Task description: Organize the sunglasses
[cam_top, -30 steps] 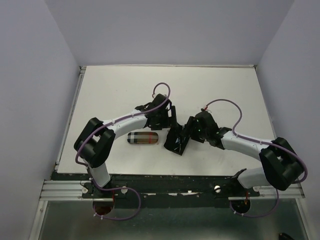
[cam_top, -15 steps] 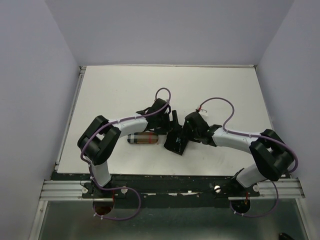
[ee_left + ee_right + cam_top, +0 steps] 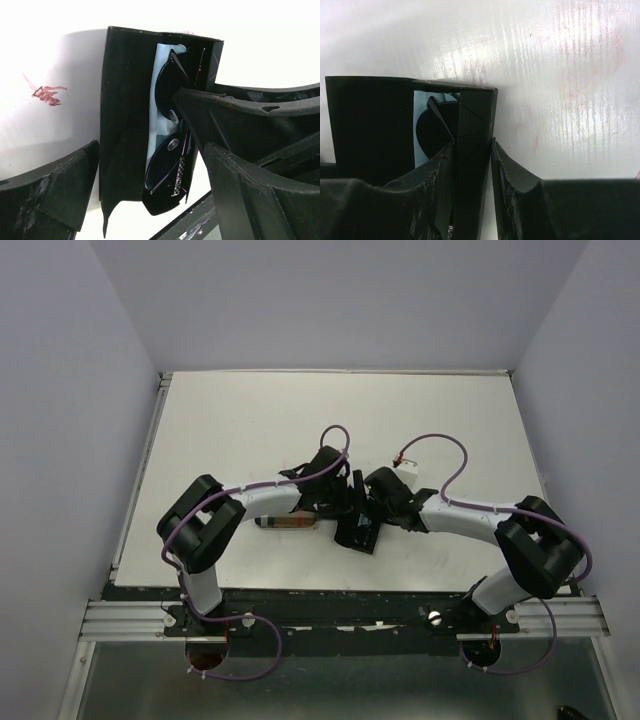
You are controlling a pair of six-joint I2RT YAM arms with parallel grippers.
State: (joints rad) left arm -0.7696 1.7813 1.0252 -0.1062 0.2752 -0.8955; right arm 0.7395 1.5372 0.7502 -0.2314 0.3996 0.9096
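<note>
A black-framed pair of sunglasses [image 3: 167, 165] with dark lenses lies folded on a pale blue cloth inside the open black case [image 3: 122, 115]. That black case [image 3: 358, 532] sits near the table's front middle, between the two arms. My left gripper [image 3: 152, 147] is open, one finger on each side of the case's near end. My right gripper [image 3: 472, 142] is part open around the case's upright side wall [image 3: 475, 125], with one lens [image 3: 432, 130] showing just beyond its left finger. In the top view, the left gripper [image 3: 347, 502] and right gripper [image 3: 368, 514] meet over the case.
The plaid tan-and-black case [image 3: 285, 523] lies closed just left of the black case, partly under my left forearm. The white table [image 3: 230, 430] has a dark front rail [image 3: 340, 605] and walls on three sides. A red smear [image 3: 45, 94] marks the table.
Both arms have drawn in over the black case, and my right gripper has narrowed onto its side wall. The case has shifted slightly. The left gripper stays open.
</note>
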